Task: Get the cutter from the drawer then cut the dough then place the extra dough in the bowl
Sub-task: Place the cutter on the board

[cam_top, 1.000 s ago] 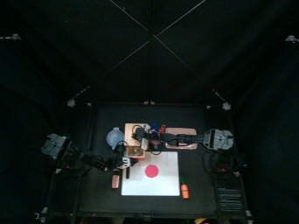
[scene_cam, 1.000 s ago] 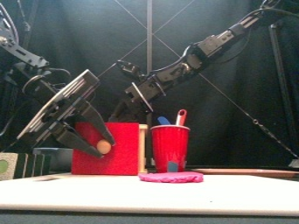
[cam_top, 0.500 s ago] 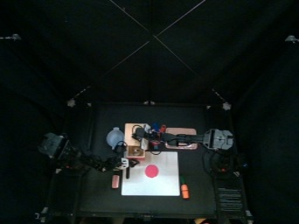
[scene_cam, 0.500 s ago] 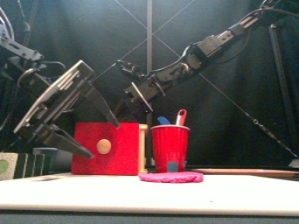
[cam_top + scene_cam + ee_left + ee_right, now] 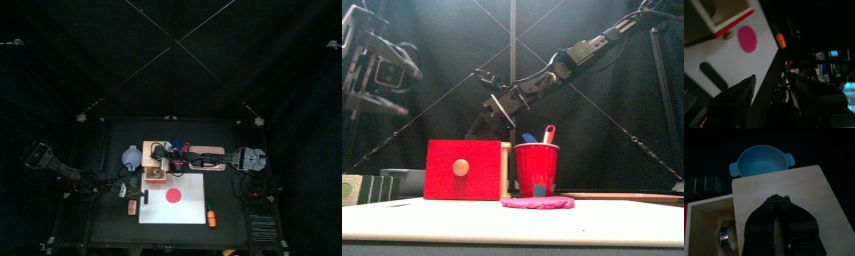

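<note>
Left gripper point(image 5: 771, 82): jaws parted, nothing between them; hangs high over the table's left side, well apart from the box, looking down on the white cutting board point(image 5: 731, 60).

Right gripper point(image 5: 781, 199): jaws closed together with nothing seen in them; tips at the top panel of the wooden box point(image 5: 801, 183), touching or just above, cannot tell which. Judged to be steadying the box.

Cutter point(image 5: 727, 236): round, metal; lies inside the open drawer point(image 5: 707, 213), seen only in part. It appears to lie flat. A ring has no long axis of its own; which way its wire handle points cannot be told.

Drawer front point(image 5: 465, 170): red, with a round knob, facing the table's front; the drawer's travel runs front to back.

Dough point(image 5: 173, 196): flat red disc, uncut, on the board in front of the box.

Bowl point(image 5: 130, 155): blue-grey, empty, behind and to the left of the box.

Red cup point(image 5: 536, 168): just right of the box, toy knives standing in it.

Step in hand: fetching the cutter, first of three; drawer open, cutter not yet taken.

Next move, as a judgement: the left gripper must come down into the drawer between its walls and close on the handle or rim, then lift straight up
</note>
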You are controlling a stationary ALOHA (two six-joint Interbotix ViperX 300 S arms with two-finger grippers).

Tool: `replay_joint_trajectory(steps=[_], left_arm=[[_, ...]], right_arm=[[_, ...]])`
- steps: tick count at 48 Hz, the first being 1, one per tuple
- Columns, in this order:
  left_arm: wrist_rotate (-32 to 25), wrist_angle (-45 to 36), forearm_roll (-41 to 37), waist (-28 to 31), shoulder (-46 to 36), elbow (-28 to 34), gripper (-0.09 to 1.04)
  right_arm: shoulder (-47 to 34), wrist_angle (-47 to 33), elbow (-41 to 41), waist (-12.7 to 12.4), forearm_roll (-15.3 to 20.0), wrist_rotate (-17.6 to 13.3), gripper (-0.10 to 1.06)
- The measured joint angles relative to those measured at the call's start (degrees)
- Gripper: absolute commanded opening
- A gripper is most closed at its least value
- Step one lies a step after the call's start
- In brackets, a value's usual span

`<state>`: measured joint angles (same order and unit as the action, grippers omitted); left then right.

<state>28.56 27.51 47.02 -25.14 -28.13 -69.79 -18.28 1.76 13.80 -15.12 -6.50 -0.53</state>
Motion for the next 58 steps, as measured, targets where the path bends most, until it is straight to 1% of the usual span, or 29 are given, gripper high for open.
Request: replay_joint_trajectory(steps=[5, 11, 16, 21, 22, 25, 30, 32, 34, 37, 44, 50, 54, 58], left_arm=[[-5.71, 3.52, -5.71, 2.81, -2.46, -0.88, 0.73], [-13.89, 7.29, -12.30, 8.88, -3.78, -1.85, 0.67], [-19.95, 8.79, -17.49, 13.27, -4.13, -2.02, 0.65], [-24.17, 9.14, -21.80, 16.35, -4.22, -2.11, 0.65], [-25.05, 9.14, -22.76, 16.96, -4.31, -2.20, 0.65], [-27.16, 9.14, -25.40, 18.02, -4.66, -2.64, 0.64], [-30.32, 9.32, -30.06, 18.72, -5.89, -3.78, 0.64], [-31.29, 9.23, -31.55, 18.72, -6.42, -4.22, 0.64], [-32.52, 9.32, -33.66, 18.81, -7.21, -4.83, 0.64], [-33.49, 9.32, -35.86, 18.81, -8.09, -5.71, 0.64], [-34.01, 9.40, -39.90, 19.07, -9.14, -6.86, 0.64], [-34.01, 9.40, -41.75, 19.51, -9.84, -7.12, 0.64], [-34.01, 9.40, -42.45, 19.69, -9.93, -7.12, 0.64], [-33.93, 9.40, -42.98, 19.69, -10.02, -7.12, 0.64]], right_arm=[[-0.09, 1.67, -0.79, 0.18, -0.09, -0.09, 0.04], [-0.09, 5.36, -2.55, 0.70, 0.00, -0.09, 0.04], [0.18, 10.28, -4.39, 2.11, 0.18, -0.26, 0.04], [1.58, 14.15, -5.19, 3.25, 0.18, -0.35, 0.04], [1.93, 14.68, -5.27, 3.52, 0.09, 0.09, 0.05], [3.08, 15.38, -5.19, 4.48, 0.18, -0.44, 0.05], [5.45, 15.47, -4.48, 6.24, 0.79, -0.18, 0.08], [6.42, 15.47, -4.04, 6.59, 1.58, -0.70, 0.11], [7.21, 15.38, -3.52, 6.94, 2.46, -0.18, 0.14], [8.17, 15.38, -2.81, 7.47, 3.96, -0.18, 0.21], [9.32, 15.03, -1.14, 7.65, 7.12, -0.62, 0.41], [9.23, 15.03, -0.26, 7.91, 8.09, -0.53, 0.58], [9.23, 15.12, -0.26, 8.35, 8.17, -0.62, 0.63], [8.96, 15.29, -0.18, 8.79, 8.26, -0.62, 0.63]])
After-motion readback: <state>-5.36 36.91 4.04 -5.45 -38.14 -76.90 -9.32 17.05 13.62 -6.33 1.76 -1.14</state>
